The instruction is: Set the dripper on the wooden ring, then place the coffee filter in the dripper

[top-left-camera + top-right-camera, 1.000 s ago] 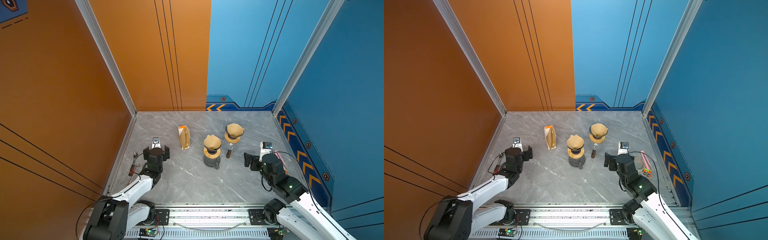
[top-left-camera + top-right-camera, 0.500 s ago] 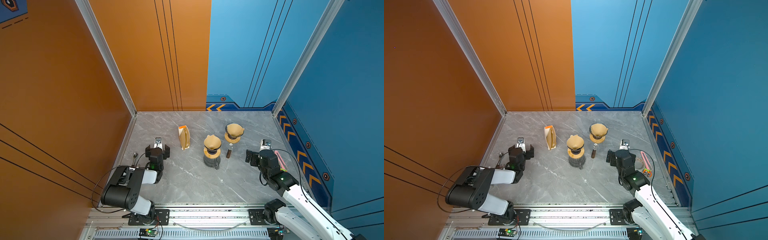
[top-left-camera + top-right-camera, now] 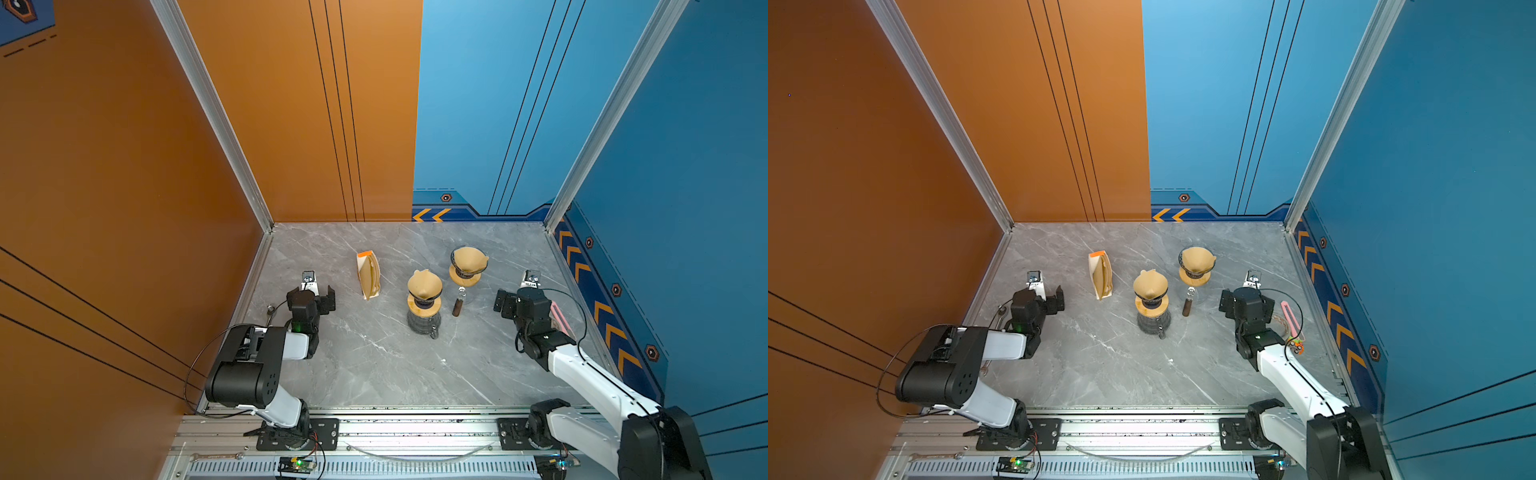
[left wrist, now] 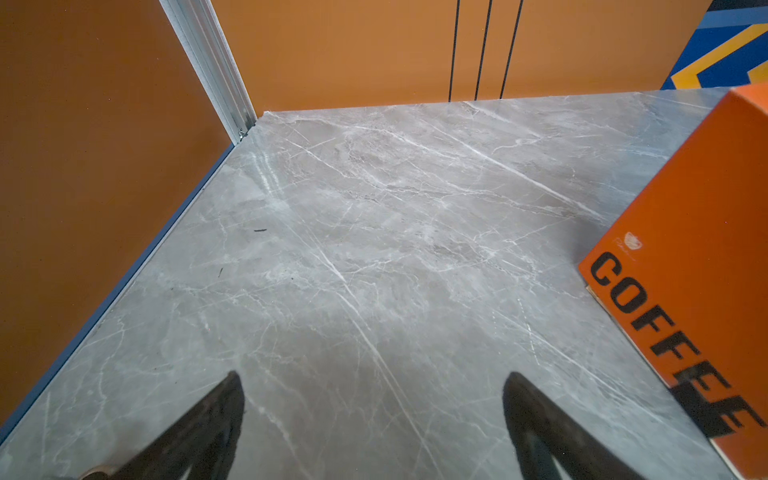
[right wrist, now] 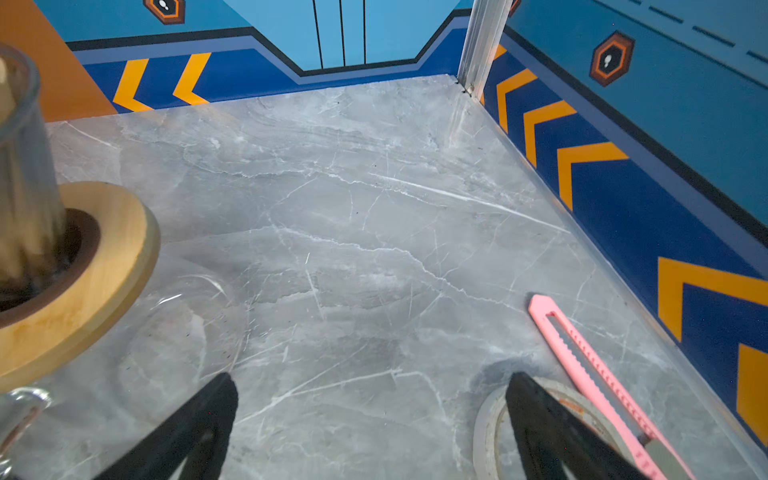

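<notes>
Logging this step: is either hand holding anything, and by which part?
Nothing is held: the left hand and the right hand both stand open and empty.

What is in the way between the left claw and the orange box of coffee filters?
Nothing visible. In a top view, only bare grey table lies between the open left gripper and the filter box. The box stands close beside the gripper without touching it.
</notes>
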Controlling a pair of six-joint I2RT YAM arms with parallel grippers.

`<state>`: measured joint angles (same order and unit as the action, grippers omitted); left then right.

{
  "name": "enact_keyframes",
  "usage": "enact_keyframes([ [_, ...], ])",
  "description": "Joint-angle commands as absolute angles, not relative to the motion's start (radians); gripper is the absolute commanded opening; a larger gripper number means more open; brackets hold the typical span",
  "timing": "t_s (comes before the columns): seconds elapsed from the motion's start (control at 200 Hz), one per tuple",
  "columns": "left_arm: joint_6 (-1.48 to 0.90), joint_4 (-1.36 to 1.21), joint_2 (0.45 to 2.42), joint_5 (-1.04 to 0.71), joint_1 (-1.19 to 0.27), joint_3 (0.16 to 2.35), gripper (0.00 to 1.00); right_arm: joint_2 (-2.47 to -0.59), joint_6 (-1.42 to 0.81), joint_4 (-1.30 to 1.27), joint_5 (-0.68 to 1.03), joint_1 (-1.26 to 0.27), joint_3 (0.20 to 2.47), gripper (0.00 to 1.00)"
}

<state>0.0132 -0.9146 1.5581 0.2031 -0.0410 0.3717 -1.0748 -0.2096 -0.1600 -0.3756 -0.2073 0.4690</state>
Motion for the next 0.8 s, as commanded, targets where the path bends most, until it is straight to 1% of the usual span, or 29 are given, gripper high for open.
enact_keyframes([
  [0.0,0.003,-0.898,1.557,0.17,-0.037,0.386,0.98,-1.106,-0.123,-0.347,-0.405,-0.195,0.44,1.0],
  [0.155,0.005,-0.9,1.556,0.172,-0.038,0.385,0.98,-1.181,-0.089,-0.541,-0.408,-0.172,0.372,1.0],
  [0.305,0.005,-0.9,1.556,0.173,-0.04,0.385,0.98,-1.303,-0.055,-0.784,-0.394,-0.163,0.307,1.0],
  [0.401,0.005,-0.901,1.558,0.172,-0.04,0.386,0.98,-1.323,-0.019,-0.764,-0.381,-0.165,0.331,1.0],
  [0.476,0.005,-0.901,1.556,0.173,-0.04,0.386,0.98,-1.358,0.0,-0.835,-0.38,-0.161,0.322,1.0],
  [0.556,0.005,-0.9,1.557,0.173,-0.04,0.385,0.98,-1.413,0.002,-0.972,-0.369,-0.147,0.279,1.0],
  [0.646,0.005,-0.901,1.557,0.169,-0.037,0.385,0.98,-1.481,0.006,-1.062,-0.314,-0.131,0.265,1.0],
  [0.756,0.005,-0.901,1.557,0.167,-0.037,0.385,0.98,-1.525,-0.011,-1.083,-0.206,-0.089,0.264,1.0],
  [0.796,0.005,-0.902,1.558,0.167,-0.037,0.386,0.98,-1.548,-0.025,-1.102,-0.204,-0.076,0.274,1.0],
])
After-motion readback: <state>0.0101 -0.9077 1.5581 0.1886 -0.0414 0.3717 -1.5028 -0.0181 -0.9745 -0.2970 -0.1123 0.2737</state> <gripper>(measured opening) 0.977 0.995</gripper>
